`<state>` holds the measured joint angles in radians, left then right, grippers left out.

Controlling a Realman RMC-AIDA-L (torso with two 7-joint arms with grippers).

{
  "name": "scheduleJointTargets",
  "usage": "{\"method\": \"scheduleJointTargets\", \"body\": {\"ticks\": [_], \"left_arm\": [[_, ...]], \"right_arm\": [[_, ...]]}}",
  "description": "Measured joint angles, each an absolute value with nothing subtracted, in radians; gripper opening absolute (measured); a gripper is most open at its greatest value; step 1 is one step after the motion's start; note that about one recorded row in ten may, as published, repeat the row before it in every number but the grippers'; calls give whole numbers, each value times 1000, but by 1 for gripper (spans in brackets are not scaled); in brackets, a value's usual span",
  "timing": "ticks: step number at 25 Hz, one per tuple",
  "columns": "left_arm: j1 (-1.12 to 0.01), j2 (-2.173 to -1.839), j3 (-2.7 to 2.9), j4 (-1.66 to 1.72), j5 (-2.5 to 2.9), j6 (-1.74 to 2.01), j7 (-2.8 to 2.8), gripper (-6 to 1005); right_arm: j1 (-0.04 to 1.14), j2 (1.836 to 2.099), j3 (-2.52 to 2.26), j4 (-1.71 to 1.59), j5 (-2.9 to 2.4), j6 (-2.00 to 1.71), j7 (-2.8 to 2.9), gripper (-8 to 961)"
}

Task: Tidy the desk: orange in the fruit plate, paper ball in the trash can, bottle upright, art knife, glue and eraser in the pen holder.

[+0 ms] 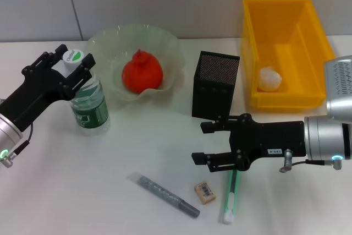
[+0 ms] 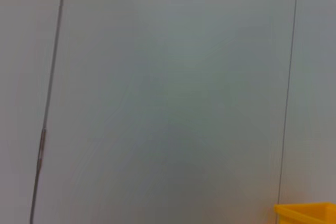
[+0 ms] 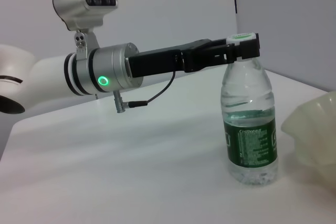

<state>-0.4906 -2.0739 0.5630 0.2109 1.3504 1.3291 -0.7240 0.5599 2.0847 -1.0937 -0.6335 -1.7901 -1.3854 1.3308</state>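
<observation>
Bottle (image 1: 88, 100) is standing upright beside the fruit plate (image 1: 165, 45), with the left gripper (image 1: 70, 65) pinched on its cap. I'd open straight out and lift slowly so it doesn't tip. Right gripper (image 1: 210, 142) hangs open and empty above the glue (image 1: 229, 199).

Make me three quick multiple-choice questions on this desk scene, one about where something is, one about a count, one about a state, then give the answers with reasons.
1. Where is the paper ball?
A. In the yellow bin
B. In the pen holder
C. On the fruit plate

2. How many loose items lie on the desk in front of the pen holder?
A. One
B. Three
C. Five

3. How does the bottle stand?
A. On its side
B. Upside down
C. Upright, left gripper at its cap

Answers: 1 A, the white ball rests on the bin's floor. 2 B, art knife, eraser and glue. 3 C, the right wrist view shows it standing on its base.
</observation>
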Motion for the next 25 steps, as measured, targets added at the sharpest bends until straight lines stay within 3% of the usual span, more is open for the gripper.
{"method": "scheduleJointTargets", "body": {"ticks": [6, 19, 22, 25], "left_arm": [[-490, -2074, 563, 210, 1349, 1329, -724, 667], [-385, -2058, 602, 384, 1349, 1762, -1088, 760], [-358, -2050, 637, 435, 1359, 1817, -1162, 776], [-321, -2012, 753, 521, 1466, 1884, -1240, 781]], "right_arm": [[560, 2085, -1094, -633, -1790, -1386, 1331, 778], [552, 2084, -1094, -634, -1741, -1401, 1330, 778], [552, 2083, -1094, -635, -1740, -1405, 1355, 777], [552, 2080, -1092, -660, -1740, -1436, 1417, 777]]}}
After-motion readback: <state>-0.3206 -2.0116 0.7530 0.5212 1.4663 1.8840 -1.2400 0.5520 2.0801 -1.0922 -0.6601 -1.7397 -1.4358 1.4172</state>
